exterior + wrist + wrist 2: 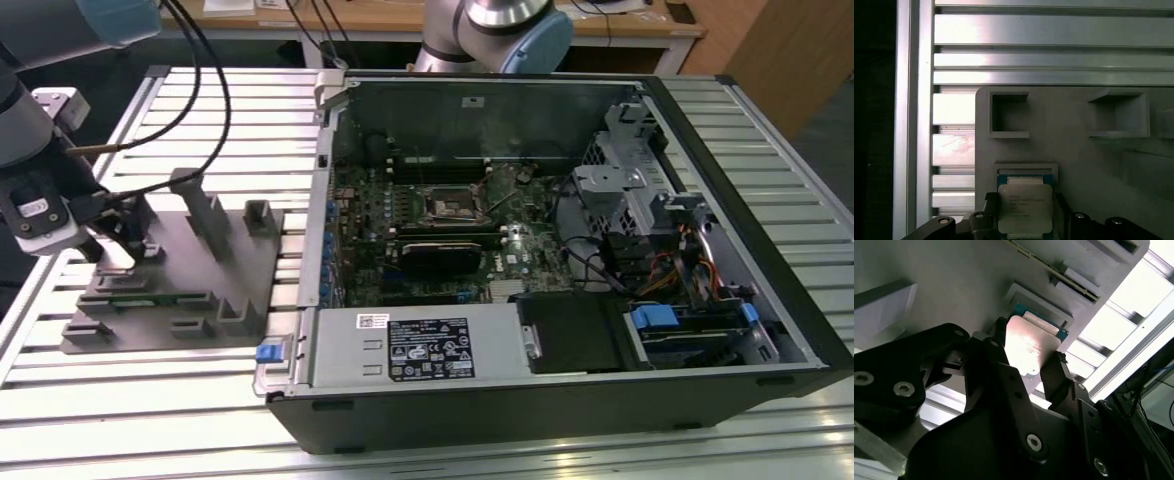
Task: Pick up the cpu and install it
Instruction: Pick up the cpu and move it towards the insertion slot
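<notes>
The gripper (1026, 355) is clenched on the cpu (1031, 342). Its two black fingers (1054, 372) press against opposite edges of the chip, with the pale metal top showing between them in both wrist views.

The cpu sits squarely between the fingertips, right at the small framed pocket of the grey fixture (1079, 165) that lies just under the gripper. I cannot tell whether the chip has cleared that pocket or rests in it.

As a thing to handle, I judge it light, stiff and flat. The metal lid is smooth, so it could slip or tilt in a loose pinch. The underside is likely delicate, so the thin side edges where the fingers sit now look like the right hold — not the faces.

Around the gripper stand the fixture's other empty recesses and upright ribs, and under the fixture lies the slotted metal table (134, 400). Well apart from the gripper, toward the exterior view's right, is the open computer case (747, 150), with the black-framed motherboard socket (447, 205) in the middle of its board.
</notes>
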Controlling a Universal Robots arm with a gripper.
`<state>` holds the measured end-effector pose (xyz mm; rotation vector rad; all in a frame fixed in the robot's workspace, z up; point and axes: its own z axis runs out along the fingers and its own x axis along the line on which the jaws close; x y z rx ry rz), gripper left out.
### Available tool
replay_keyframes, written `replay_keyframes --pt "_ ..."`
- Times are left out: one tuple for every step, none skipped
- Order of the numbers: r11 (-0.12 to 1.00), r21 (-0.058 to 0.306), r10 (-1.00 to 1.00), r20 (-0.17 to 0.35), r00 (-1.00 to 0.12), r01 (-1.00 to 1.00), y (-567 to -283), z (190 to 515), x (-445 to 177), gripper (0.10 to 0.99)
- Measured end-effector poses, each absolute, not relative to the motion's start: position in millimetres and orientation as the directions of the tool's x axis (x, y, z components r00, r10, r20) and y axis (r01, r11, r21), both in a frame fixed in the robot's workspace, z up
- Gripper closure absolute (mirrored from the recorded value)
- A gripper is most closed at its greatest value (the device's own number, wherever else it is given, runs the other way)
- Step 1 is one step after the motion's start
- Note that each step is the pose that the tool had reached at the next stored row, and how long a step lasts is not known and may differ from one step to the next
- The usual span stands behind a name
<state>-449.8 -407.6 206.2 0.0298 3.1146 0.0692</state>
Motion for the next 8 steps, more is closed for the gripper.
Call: replay_keyframes --pt "0.999 0.045 0.02 -0.026 -0.999 0.019 -407.6 209.1 -449.8 0.557" --pt "0.999 0.045 0.02 -0.026 -0.999 0.018 -407.6 212.6 -449.8 0.557" --pt "0.999 0.045 0.02 -0.026 -0.999 0.019 -407.6 215.9 -449.8 0.557" --pt "0.999 0.045 0.02 -0.026 -0.999 0.019 -407.6 219.6 -449.9 0.557" --pt "0.999 0.045 0.02 -0.026 -0.999 0.019 -407.6 223.0 -449.8 0.557" --pt "0.999 0.045 0.02 -0.026 -0.999 0.019 -407.6 226.8 -449.8 0.557" --pt "0.999 0.045 0.02 -0.026 -0.999 0.019 -407.6 230.0 -449.8 0.557" --pt "0.999 0.045 0.02 -0.026 -0.999 0.018 -407.6 233.1 -449.8 0.557"
